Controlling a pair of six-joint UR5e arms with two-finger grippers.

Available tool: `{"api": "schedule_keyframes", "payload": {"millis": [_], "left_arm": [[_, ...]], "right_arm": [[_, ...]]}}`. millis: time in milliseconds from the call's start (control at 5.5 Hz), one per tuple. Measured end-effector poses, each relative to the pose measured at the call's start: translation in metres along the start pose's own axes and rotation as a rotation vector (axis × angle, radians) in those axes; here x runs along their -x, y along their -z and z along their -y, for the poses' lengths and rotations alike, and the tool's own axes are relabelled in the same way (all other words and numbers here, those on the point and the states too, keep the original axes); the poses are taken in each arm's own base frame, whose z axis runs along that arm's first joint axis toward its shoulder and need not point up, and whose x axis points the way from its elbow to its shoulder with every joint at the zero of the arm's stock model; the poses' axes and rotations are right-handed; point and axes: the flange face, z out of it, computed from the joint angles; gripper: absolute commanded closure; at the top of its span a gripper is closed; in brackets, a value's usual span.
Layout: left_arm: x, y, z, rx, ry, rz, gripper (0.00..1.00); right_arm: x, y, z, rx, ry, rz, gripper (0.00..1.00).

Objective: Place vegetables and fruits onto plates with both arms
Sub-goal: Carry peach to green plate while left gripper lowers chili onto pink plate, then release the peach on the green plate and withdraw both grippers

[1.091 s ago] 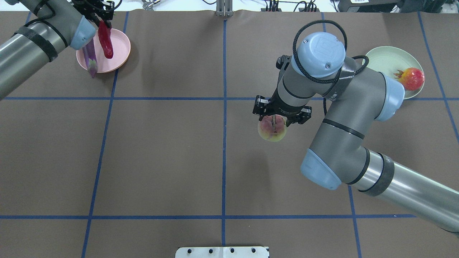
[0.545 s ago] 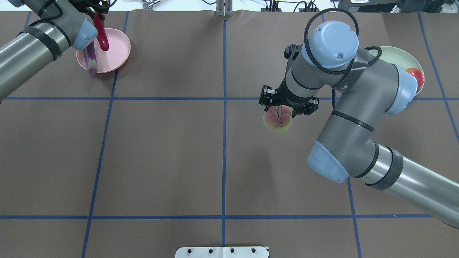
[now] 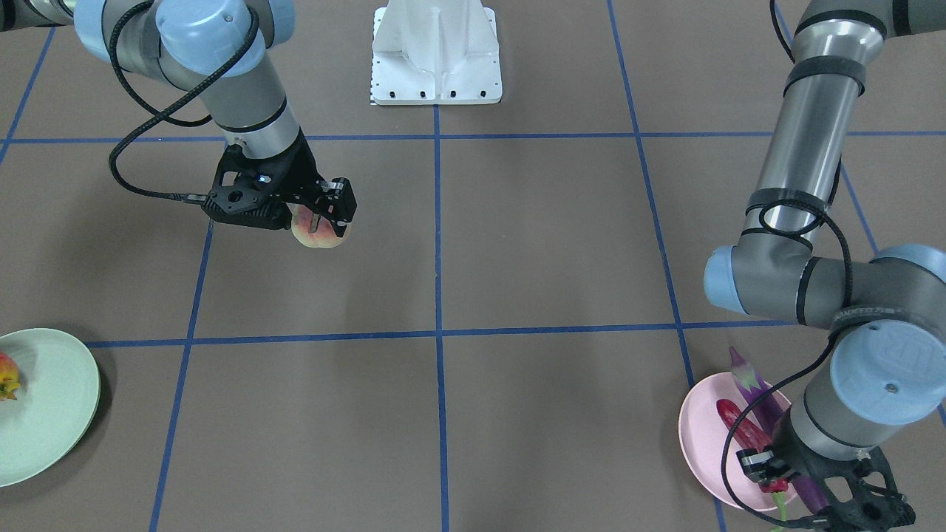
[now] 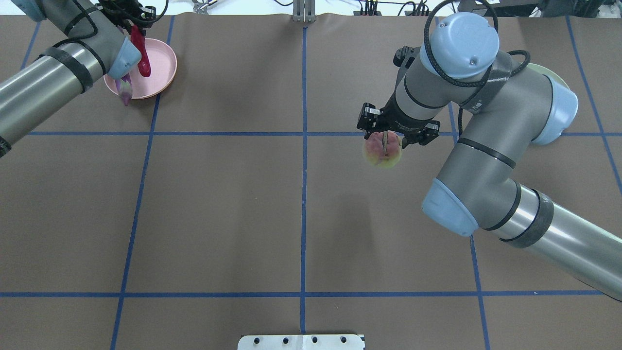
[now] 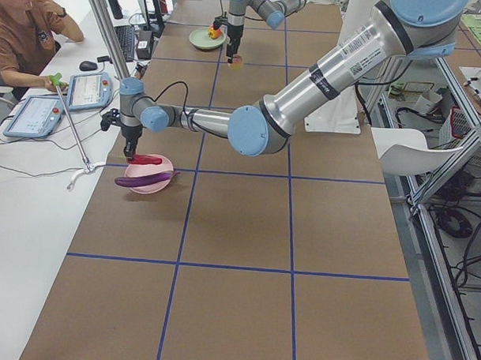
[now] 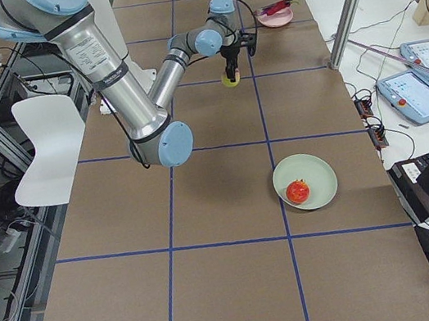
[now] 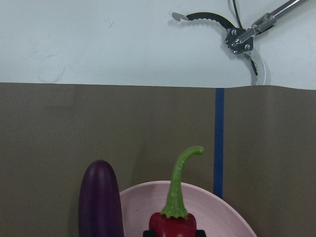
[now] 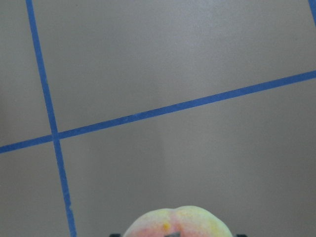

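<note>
My right gripper is shut on the pale pink-yellow peach and holds it above the bare table, right of the centre line; the peach also shows in the front view. The mint plate holds the red-and-yellow fruit; in the overhead view my right arm hides most of that plate. My left gripper is shut on the red chili near its stem, over the pink plate. The purple eggplant lies across that plate's rim.
The white base block stands at the robot's side of the table. Blue tape lines divide the brown table. An operator sits past the pink plate's side, with tablets on a white desk.
My right arm has carried the peach away from the robot and a little to the right. My left arm has shifted slightly, with the chili still in its grip over the pink plate.
</note>
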Motion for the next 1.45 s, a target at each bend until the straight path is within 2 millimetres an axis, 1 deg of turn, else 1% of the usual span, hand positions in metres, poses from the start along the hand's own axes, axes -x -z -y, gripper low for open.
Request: {"api": "schedule_keyframes", "payload": {"millis": [182, 364, 545, 727, 909, 1091, 1273, 1455], "left_arm": [[0.0, -0.003, -0.001, -0.01, -0.006, 0.016, 0.0], [0.001, -0.003, -0.001, -0.022, -0.011, 0.03, 0.0], [-0.001, 0.002, 0.001, -0.033, -0.015, 0.027, 0.0], [-0.007, 0.015, 0.004, -0.047, -0.021, 0.01, 0.0], [-0.013, 0.032, 0.003, -0.037, -0.027, -0.038, 0.0], [-0.003, 0.047, -0.012, -0.011, -0.031, -0.101, 0.0], [0.032, 0.062, -0.043, 0.001, -0.041, -0.143, 0.0], [0.078, 0.072, -0.079, 0.006, -0.089, -0.157, 0.0]], "right_arm": [[-0.001, 0.003, 0.006, -0.016, -0.005, -0.001, 1.0], [-0.007, 0.01, 0.021, -0.048, 0.008, -0.006, 1.0], [-0.029, 0.021, 0.056, -0.093, 0.061, -0.032, 1.0], [-0.064, 0.025, 0.099, -0.121, 0.139, -0.085, 1.0], [-0.105, 0.023, 0.139, -0.127, 0.219, -0.147, 1.0], [-0.148, 0.02, 0.168, -0.118, 0.279, -0.201, 1.0], [-0.191, 0.015, 0.185, -0.096, 0.322, -0.248, 1.0], [-0.224, 0.0, 0.2, -0.084, 0.347, -0.27, 1.0]]}}
